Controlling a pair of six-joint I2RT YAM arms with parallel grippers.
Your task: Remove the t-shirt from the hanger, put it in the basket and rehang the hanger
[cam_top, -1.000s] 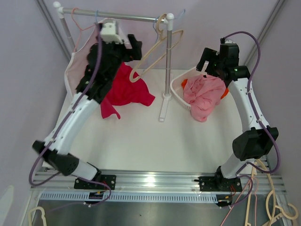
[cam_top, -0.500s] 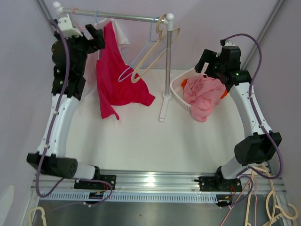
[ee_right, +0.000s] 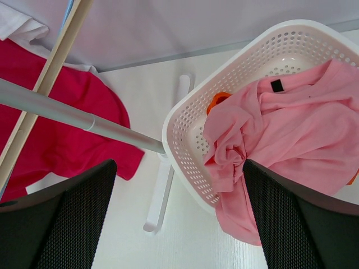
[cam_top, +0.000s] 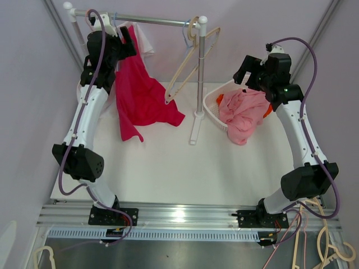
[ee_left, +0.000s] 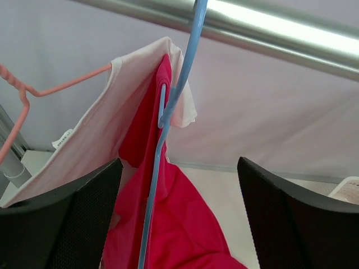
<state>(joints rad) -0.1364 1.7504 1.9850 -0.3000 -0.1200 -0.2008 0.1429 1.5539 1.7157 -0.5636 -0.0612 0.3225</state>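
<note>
A red t-shirt [cam_top: 140, 95] hangs on a light-blue hanger [ee_left: 162, 123] whose hook goes over the steel rail [cam_top: 151, 21] at the back left. My left gripper [cam_top: 128, 38] is raised to the shirt's collar just under the rail. In the left wrist view this gripper [ee_left: 179, 168] is open, with the hanger's wire and the red t-shirt [ee_left: 174, 224] between its black fingers [ee_left: 84, 207]. My right gripper [cam_top: 245, 70] hovers open and holding nothing above the basket at the right.
A pale shirt [ee_left: 101, 140] on a pink hanger [ee_left: 33, 89] hangs just behind the red one. Beige hangers [cam_top: 188, 67] dangle at the rail's right end by the stand's post [cam_top: 200, 73]. A white basket [cam_top: 210, 106] holds a pink garment [cam_top: 244, 112].
My left arm swung from above the red shirt out to the left, then down to the hanger's neck under the rail. The beige hangers swayed. The right arm barely moved.
</note>
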